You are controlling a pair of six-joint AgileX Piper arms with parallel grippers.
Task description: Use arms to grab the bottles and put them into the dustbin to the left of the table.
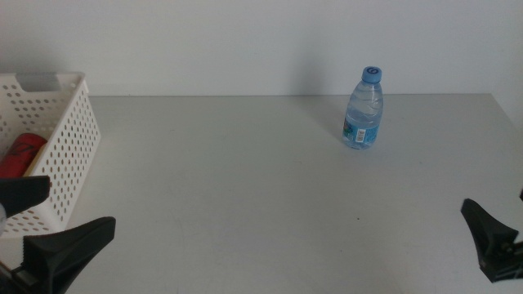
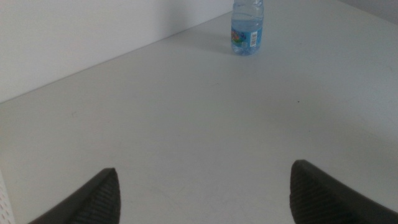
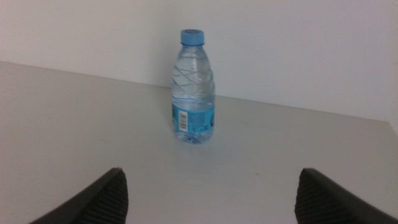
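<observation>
A clear water bottle with a blue cap is seen standing upright in the upper right of the middle view, on the light grey worktop, close to the back wall. Its blue label is wrapped around the lower part of the body. Nothing is touching it.

At the left edge of the middle view, a white perforated basket is set on the worktop, well apart from the bottle. Inside it, a red can is partly seen lying against the near wall; what else the basket holds is hidden by its wall and by the frame's edge.

The left hand is found in the lower left corner of the middle view, just in front of the basket, with its dark jaws spread wide and nothing between them. In the left wrist view the same jaws are shown wide apart over bare worktop, with the bottle far off at the upper edge of the frame.

The right hand is seen in the right wrist view with its jaws spread wide and nothing held, the bottle standing upright ahead of them, well apart. In the middle view only one dark jaw of it appears, at the lower right corner.
</observation>
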